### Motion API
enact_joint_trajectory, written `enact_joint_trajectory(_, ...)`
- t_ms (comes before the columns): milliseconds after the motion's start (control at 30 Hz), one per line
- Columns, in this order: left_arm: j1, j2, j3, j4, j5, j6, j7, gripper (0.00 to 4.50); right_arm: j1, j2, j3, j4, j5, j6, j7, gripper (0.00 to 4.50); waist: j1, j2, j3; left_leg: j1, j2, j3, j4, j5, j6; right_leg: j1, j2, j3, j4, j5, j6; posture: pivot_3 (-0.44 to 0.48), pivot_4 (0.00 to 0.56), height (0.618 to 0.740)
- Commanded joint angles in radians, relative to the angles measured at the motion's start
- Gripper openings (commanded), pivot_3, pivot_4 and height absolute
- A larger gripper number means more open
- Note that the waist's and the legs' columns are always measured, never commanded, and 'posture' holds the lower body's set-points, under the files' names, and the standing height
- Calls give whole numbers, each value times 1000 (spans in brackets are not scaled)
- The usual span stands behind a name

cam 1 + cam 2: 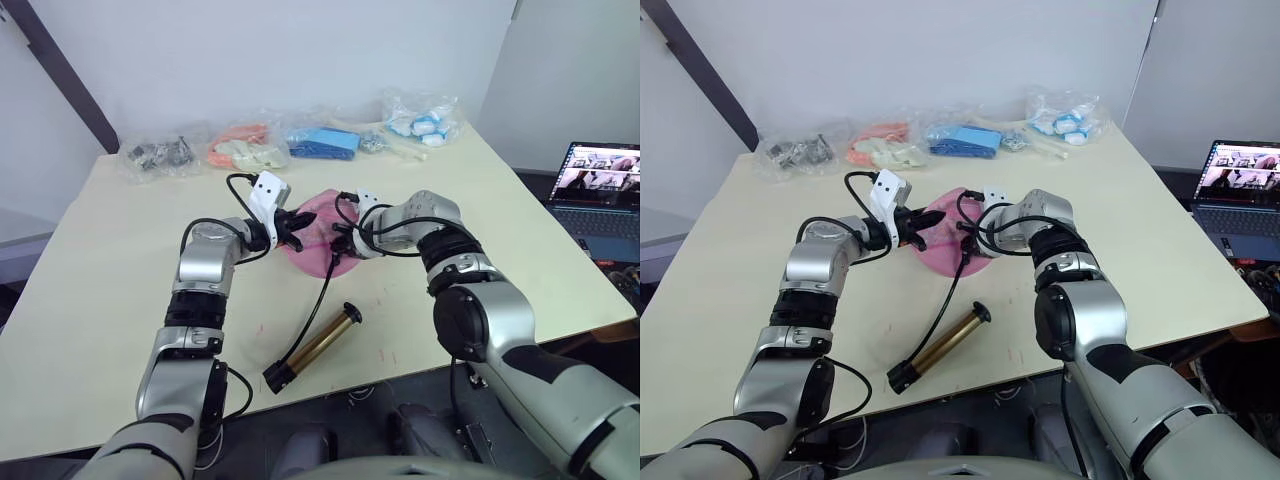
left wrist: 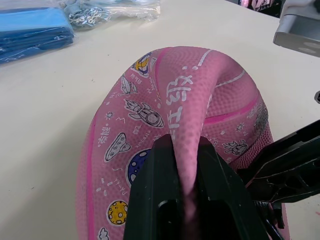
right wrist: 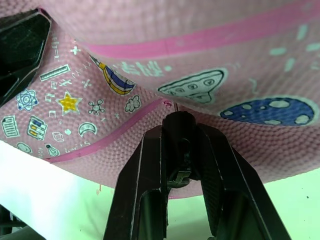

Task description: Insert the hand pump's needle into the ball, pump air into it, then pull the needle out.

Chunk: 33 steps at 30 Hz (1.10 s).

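The pink ball (image 1: 315, 215) lies limp and folded at the table's middle, printed with cartoon rockets and planets (image 2: 145, 114). My left gripper (image 1: 297, 225) is shut on a raised fold of the ball (image 2: 172, 95). From the other side, my right gripper (image 1: 345, 238) is shut on the needle's small black fitting (image 3: 180, 122), whose tip touches the ball's skin at a darker seam; the pin itself is hidden. The thin black hose (image 1: 322, 290) runs from there back to the bronze hand pump (image 1: 322, 343), which lies loose on the table near the front edge.
Several clear plastic bags line the table's far edge: dark parts (image 1: 158, 155), orange and cream items (image 1: 245, 148), blue items (image 1: 322, 142), white-blue items (image 1: 422, 118). An open laptop (image 1: 600, 190) sits off the table to the right.
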<state>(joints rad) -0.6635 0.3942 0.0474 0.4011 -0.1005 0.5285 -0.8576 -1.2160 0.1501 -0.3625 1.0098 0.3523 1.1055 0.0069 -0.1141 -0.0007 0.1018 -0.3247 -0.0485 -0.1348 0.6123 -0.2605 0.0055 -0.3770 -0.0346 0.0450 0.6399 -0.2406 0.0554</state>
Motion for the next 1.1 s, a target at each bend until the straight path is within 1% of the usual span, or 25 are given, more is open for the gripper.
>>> enact_joint_trajectory(33,81,-76,-165,33,-32,81,-137,120,-21,65,-3,38,7,-160,-7,346,-1,0,0,0,0,0,0,0,0,0,0,0,0,0,0,0,150,740)
enact_joint_trajectory(467,102,-86,-167,23,-34,83,-129,120,-56,83,-38,108,19,-237,-40,346,-9,0,-2,1,1,-1,-1,-1,-1,1,1,-1,0,-1,-1,0,150,740)
enact_joint_trajectory(600,106,-88,-165,24,-34,83,-127,120,-62,86,-47,121,21,-255,-43,346,-9,0,-2,1,1,-1,-2,-1,-2,1,1,-1,0,-1,-1,0,150,740)
enact_joint_trajectory(733,109,-89,-164,23,-33,83,-126,120,-69,88,-52,131,20,-266,-46,346,-9,0,-2,2,1,-1,-3,-1,-2,1,0,-2,0,-3,-5,0,150,740)
enact_joint_trajectory(1100,123,-93,-160,13,-31,87,-120,120,-69,106,-57,153,37,-313,-48,346,-9,0,-2,2,2,-1,-6,-3,-5,2,0,-3,0,-4,-6,0,150,740)
